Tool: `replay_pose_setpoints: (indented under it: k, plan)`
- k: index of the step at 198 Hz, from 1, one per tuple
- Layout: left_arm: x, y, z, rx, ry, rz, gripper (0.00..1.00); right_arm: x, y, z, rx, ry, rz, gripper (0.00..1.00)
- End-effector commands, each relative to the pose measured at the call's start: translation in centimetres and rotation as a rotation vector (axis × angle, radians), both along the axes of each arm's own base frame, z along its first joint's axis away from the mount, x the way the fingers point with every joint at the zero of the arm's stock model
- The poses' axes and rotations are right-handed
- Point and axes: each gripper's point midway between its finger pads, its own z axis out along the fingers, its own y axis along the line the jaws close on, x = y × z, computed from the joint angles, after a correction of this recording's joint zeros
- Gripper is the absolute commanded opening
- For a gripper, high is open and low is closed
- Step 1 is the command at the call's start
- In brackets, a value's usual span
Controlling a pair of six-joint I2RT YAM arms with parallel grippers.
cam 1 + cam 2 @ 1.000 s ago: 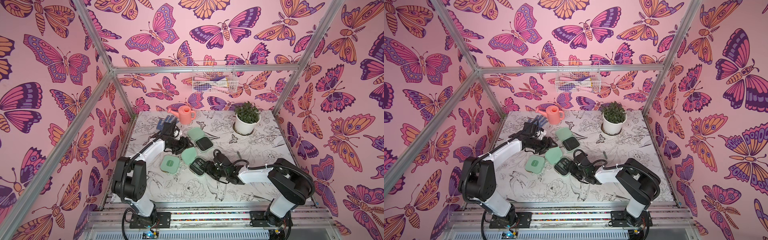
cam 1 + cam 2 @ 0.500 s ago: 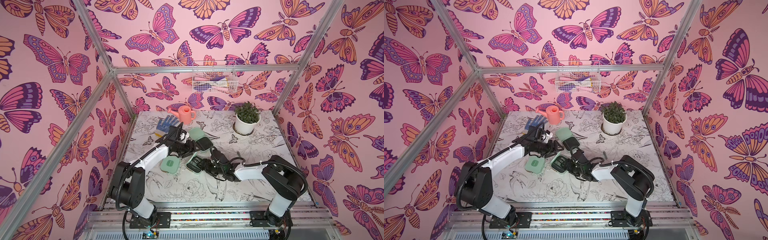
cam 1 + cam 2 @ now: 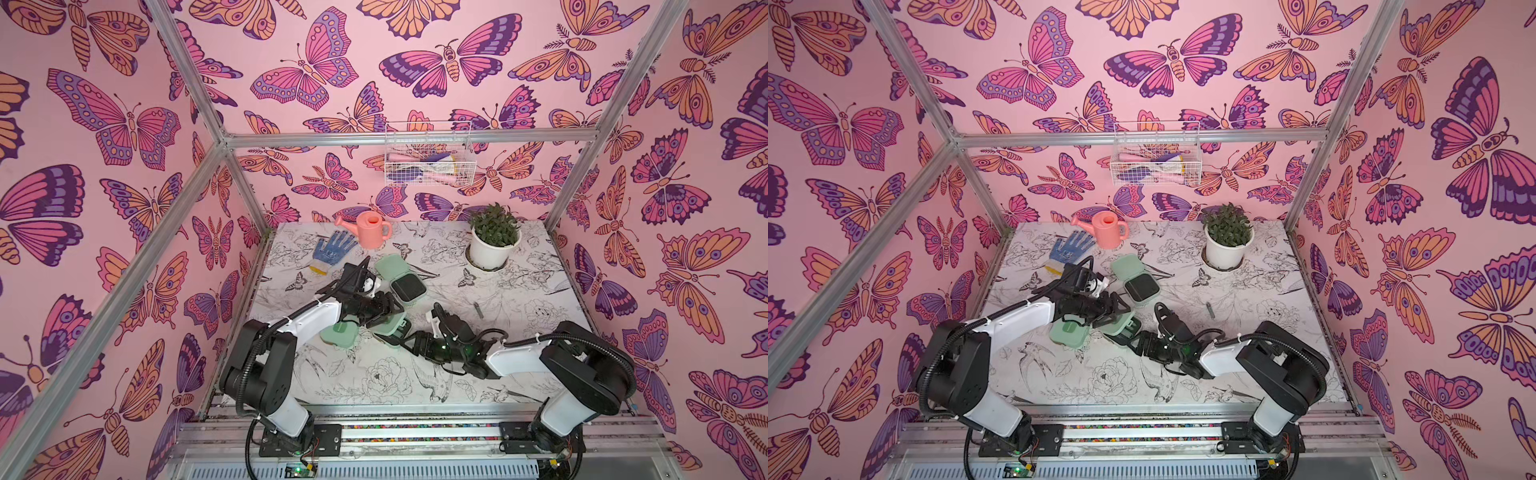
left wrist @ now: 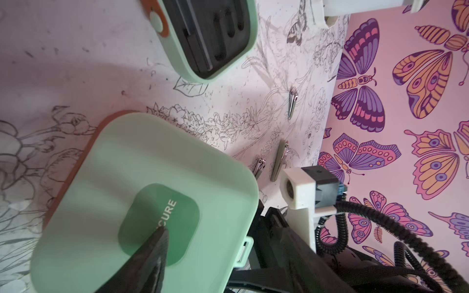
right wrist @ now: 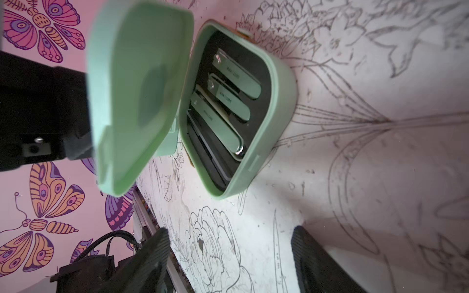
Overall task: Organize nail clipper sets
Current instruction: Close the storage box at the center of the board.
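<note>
Three mint-green cases lie mid-table. One case (image 3: 338,332) is closed. The rear case (image 3: 409,289) lies open with its black tray (image 4: 210,33) empty. The middle case (image 5: 275,83) holds several clippers (image 5: 233,101); its lid (image 5: 137,88) stands half raised. My left gripper (image 4: 215,225) is open and straddles that lid's edge, one fingertip (image 4: 160,236) on the lid's outer label. My right gripper (image 5: 228,258) is open just in front of that case, with nothing between its fingers. Three loose clippers (image 4: 280,159) lie on the mat beyond it; one tool (image 3: 478,309) shows in both top views.
A blue dotted glove (image 3: 332,249) and a pink watering can (image 3: 370,230) sit at the back left. A potted plant (image 3: 494,245) stands at the back right, and a wire basket (image 3: 428,160) hangs on the rear wall.
My left gripper has come forward from the rear case to the middle one, whose lid has swung up from flat to half raised. My right gripper has drawn back slightly and opened wider.
</note>
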Motion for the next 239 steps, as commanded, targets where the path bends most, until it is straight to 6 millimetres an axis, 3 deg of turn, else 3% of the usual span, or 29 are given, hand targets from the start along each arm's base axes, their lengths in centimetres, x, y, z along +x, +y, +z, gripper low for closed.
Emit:
replay_pose_setpoints:
  k: [1,33,58,69,96,164,239]
  plan:
    - [-0.6,-0.6,-1.3,-0.004,0.020,-0.006,0.72,0.1,-0.5,0.8,0.049,-0.011,-0.037,0.76]
    - [-1.4,-0.4,-3.1,0.025,0.048,0.005,0.72,0.4,-1.1,1.2,0.068,-0.004,-0.091,0.70]
    - [-2.1,-0.1,-4.5,0.055,0.074,0.008,0.71,1.1,-0.9,3.0,0.086,-0.013,-0.120,0.59]
    - [-2.4,0.1,-5.2,0.071,0.085,0.010,0.71,1.5,-0.8,3.2,0.080,0.004,-0.135,0.49]
    - [-2.9,0.6,-6.4,0.102,0.106,0.016,0.70,2.4,0.1,3.5,0.081,0.044,-0.157,0.36]
    - [-3.3,1.0,-6.9,0.119,0.107,0.016,0.70,3.0,1.2,-0.3,0.040,0.176,-0.196,0.35]
    - [-3.7,1.1,-7.5,0.125,0.119,0.008,0.70,3.3,1.0,-0.2,0.002,0.161,-0.200,0.34]
